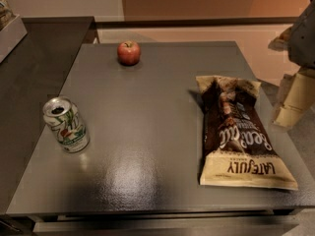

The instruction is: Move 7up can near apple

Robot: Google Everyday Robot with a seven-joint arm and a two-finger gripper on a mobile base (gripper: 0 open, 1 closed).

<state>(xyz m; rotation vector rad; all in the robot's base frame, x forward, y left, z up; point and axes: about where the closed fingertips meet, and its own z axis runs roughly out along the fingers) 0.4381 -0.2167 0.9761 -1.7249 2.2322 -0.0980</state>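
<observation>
The 7up can (65, 125) stands upright near the left edge of the dark grey table (147, 132), with its silver top open and a white and green label. The red apple (129, 52) sits at the far side of the table, left of centre, well apart from the can. My gripper (289, 107) hangs at the right edge of the view, beyond the table's right side, far from both the can and the apple. It holds nothing that I can see.
A large brown-and-cream chip bag (238, 132) lies flat on the right half of the table. A darker counter (34, 68) adjoins the table on the left. A pale box (9, 31) stands at the far left corner.
</observation>
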